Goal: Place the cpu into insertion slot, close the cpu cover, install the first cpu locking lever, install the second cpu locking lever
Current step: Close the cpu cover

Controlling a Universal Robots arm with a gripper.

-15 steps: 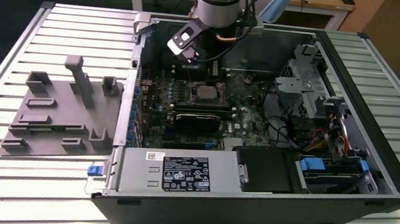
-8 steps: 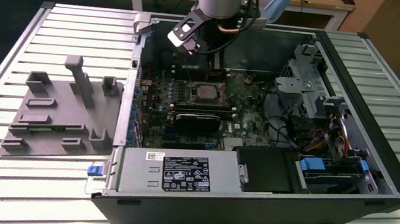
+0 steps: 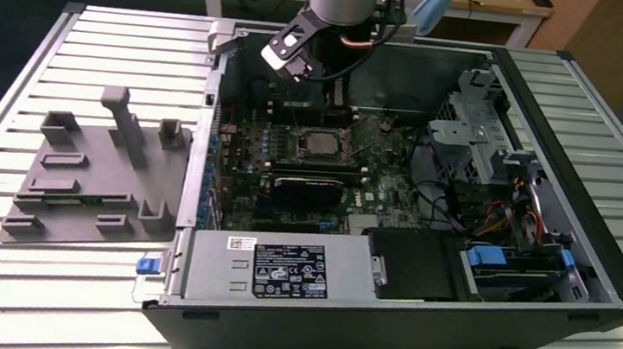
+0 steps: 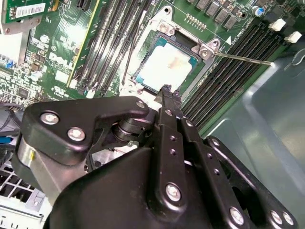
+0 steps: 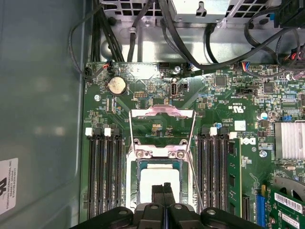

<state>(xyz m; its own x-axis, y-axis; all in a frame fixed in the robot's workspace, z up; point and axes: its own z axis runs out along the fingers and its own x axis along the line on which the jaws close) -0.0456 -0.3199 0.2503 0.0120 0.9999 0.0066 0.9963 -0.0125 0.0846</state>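
Cpu (image 5: 159, 180) lies inside case (image 3: 387, 339), on green board (image 5: 224, 119), in slot (image 5: 136, 181), silvery top up. Cover (image 5: 162, 113) stands open beside it, we judge. Gripper (image 5: 163, 190) pinched shut, nothing held, tips just over cpu edge. We'd push cover's free edge down evenly, lever (image 4: 240, 58) kept clear. White label (image 3: 289, 276), 6 o'clock of slot in exterior view: print we leave unread.

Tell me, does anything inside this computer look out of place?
Nothing looks damaged. The cpu cover stands flipped open off the seated cpu, and a thin lever sticks out unlatched beside it.
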